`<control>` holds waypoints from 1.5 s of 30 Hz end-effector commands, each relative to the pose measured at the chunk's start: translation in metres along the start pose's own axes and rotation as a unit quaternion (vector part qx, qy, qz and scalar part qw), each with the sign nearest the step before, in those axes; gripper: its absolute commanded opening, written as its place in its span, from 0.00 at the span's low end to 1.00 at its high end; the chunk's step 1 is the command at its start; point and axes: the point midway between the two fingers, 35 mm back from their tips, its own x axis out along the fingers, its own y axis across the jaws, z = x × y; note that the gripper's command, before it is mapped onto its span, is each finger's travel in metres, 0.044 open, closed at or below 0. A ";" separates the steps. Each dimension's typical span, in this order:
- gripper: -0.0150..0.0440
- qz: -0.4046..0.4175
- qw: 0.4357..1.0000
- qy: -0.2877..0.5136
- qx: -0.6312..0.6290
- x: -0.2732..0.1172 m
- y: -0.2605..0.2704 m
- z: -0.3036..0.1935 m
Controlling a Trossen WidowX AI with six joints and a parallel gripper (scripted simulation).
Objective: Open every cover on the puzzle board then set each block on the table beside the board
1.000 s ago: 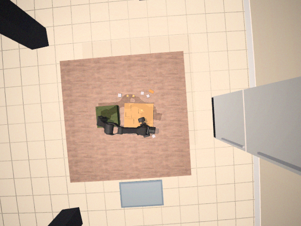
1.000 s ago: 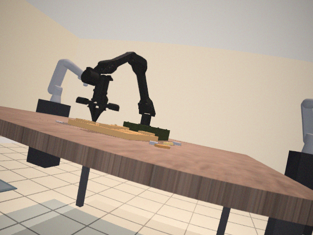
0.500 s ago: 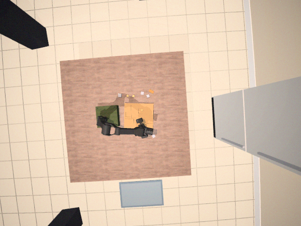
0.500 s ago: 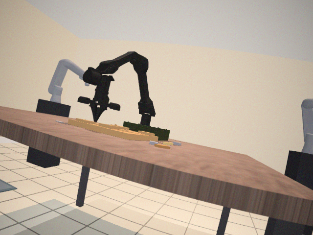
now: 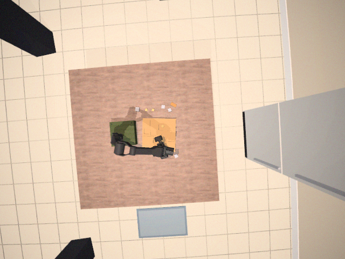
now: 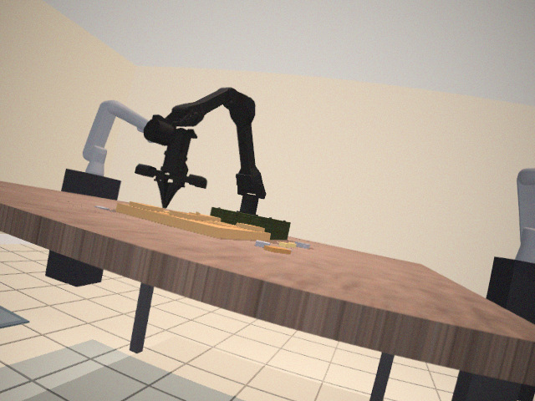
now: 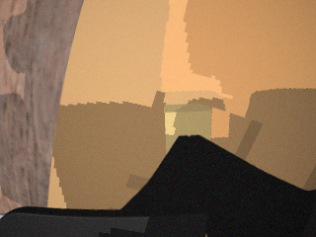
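Observation:
The orange-tan puzzle board point(image 5: 167, 121) point(image 6: 190, 227) point(image 7: 118, 44) lies flat on the table. My gripper point(image 6: 165, 205) point(image 7: 189, 145) is shut and empty, pointing down just above the board. In the wrist view a yellow block point(image 7: 170, 121) sits in a well, partly shaded and partly hidden behind the fingertips. A round yellow knob point(image 5: 162, 126) shows on the board. Off the board's far side lie a grey block point(image 5: 137, 109), two yellow blocks point(image 5: 146, 109) point(image 5: 152, 109), two white blocks point(image 5: 163, 106) point(image 5: 169, 110) and an orange piece point(image 5: 173, 104). Another white block point(image 5: 176, 156) point(image 6: 102, 208) lies off the opposite corner. The arm and shadows hide some covers.
The dark green slab point(image 5: 126, 128) point(image 6: 276, 227) stands beside the board, under the arm's base. The brown table point(image 5: 150, 184) point(image 6: 345, 276) extends around them. Pale arms point(image 6: 95, 129) point(image 6: 527, 202) stand on black pedestals beyond the table. A grey cabinet point(image 5: 309, 134) stands past the table's right edge.

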 end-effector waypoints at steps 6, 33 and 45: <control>0.25 -0.002 1.000 0.003 -0.003 -0.001 -0.001 0.000; 0.25 -0.002 1.000 0.002 -0.002 0.008 -0.002 0.000; 0.25 -0.002 1.000 0.003 -0.003 0.010 -0.002 0.000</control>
